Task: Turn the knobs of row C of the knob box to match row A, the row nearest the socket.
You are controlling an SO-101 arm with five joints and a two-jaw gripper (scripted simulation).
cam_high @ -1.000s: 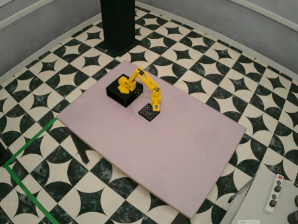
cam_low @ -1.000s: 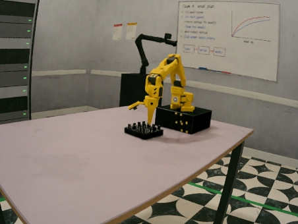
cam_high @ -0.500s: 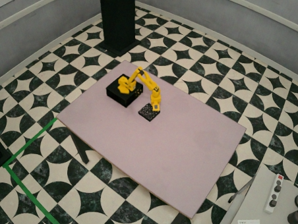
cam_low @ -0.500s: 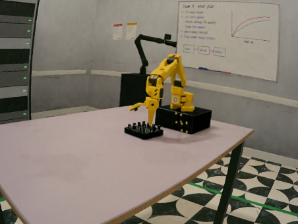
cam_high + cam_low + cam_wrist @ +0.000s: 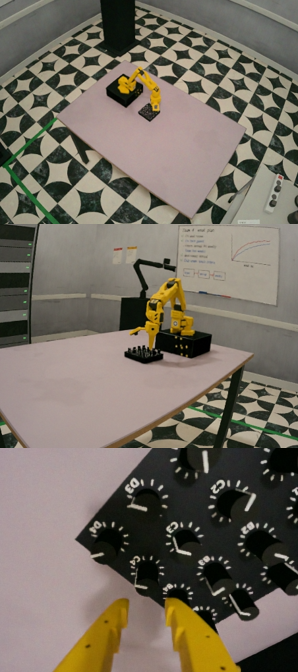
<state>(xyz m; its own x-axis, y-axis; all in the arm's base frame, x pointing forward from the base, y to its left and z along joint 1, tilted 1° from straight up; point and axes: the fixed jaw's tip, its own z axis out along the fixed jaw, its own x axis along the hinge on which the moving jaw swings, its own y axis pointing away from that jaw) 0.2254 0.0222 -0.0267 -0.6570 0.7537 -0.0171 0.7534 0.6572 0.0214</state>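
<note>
The knob box (image 5: 148,113) (image 5: 144,357) (image 5: 204,518) lies flat on the table (image 5: 165,145) (image 5: 99,382) (image 5: 40,598), near the black block (image 5: 125,100) (image 5: 201,344) under the arm, knobs upward. From the top its outline is a diamond set askew to the picture's edges, with one corner toward the bottom; its sides look so alike that I cannot tell a long axis. In the wrist view, row C runs from lower left to upper right, with row D along the upper-left side. The white lines on knob C4 (image 5: 144,589) and knob C3 (image 5: 186,552) lie nearly level, reaching toward the left rim of each cap — while that on knob C2 (image 5: 246,505) slants up and right. The fingers of the gripper (image 5: 155,108) (image 5: 141,340) (image 5: 147,603) stand somewhat apart with nothing between them, near C4 in the wrist view. One finger partly covers knob B4 (image 5: 179,594) and the knob beyond it, and the far part of the box is cut off by the frame. The socket cannot be made out; in the top view the gripper hides one corner of the box, and the marks there are too small to read.

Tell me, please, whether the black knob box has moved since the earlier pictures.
No, the black rectangular knob box sits in the same spot beside the black base block.
</note>
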